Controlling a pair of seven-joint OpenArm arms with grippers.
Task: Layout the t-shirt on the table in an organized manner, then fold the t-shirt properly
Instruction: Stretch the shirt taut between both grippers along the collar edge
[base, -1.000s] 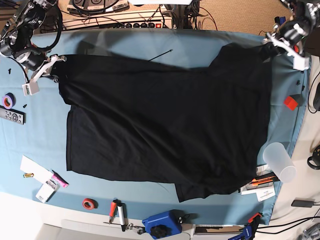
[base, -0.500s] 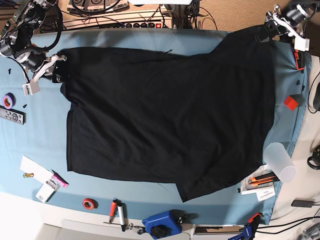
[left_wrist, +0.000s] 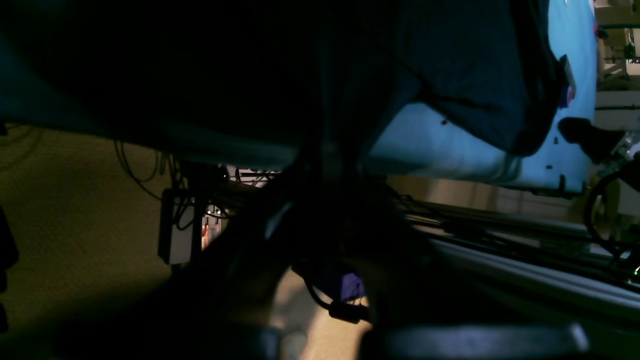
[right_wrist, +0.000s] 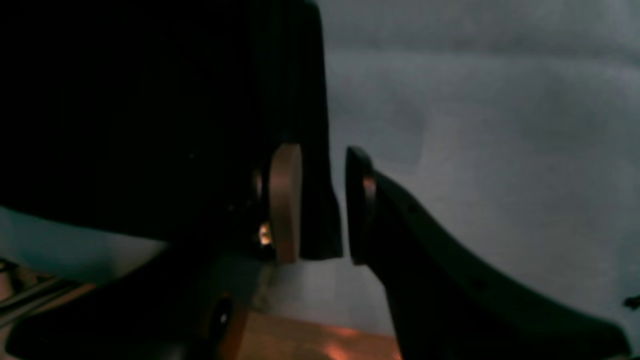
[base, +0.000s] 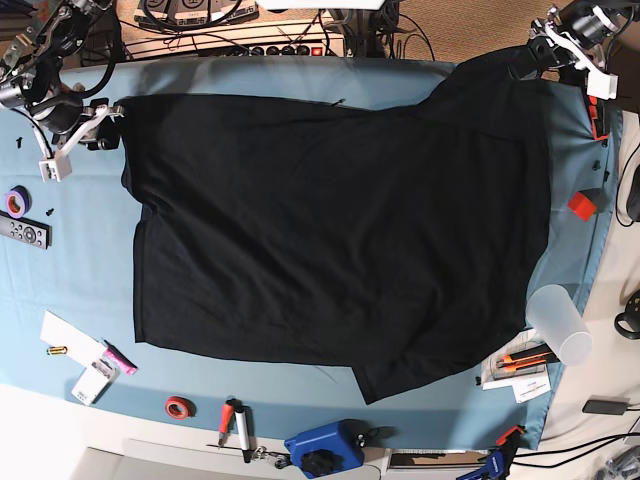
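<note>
The black t-shirt (base: 340, 220) lies spread over most of the light blue table (base: 80, 280), back side up, with one corner sticking out at the front right. My left gripper (base: 533, 57) is at the far right corner, shut on the shirt's edge, which rises off the table to it. The left wrist view is dark and shows the t-shirt (left_wrist: 475, 75) draped over the table (left_wrist: 440, 145). My right gripper (base: 103, 128) sits at the shirt's far left corner. Its fingers (right_wrist: 285, 200) stand apart, with a strip of the t-shirt (right_wrist: 150, 125) loose between them.
A remote (base: 22, 232) and a purple tape roll (base: 17, 201) lie at the left edge. Papers (base: 70, 340), a red tape roll (base: 179, 407), markers (base: 235, 420) and a blue tool (base: 323, 448) line the front. A translucent cup (base: 560, 322) and a red block (base: 582, 205) sit at the right.
My left gripper has pulled the shirt's corner back and to the far right corner. My right gripper has opened and shifted slightly left and back.
</note>
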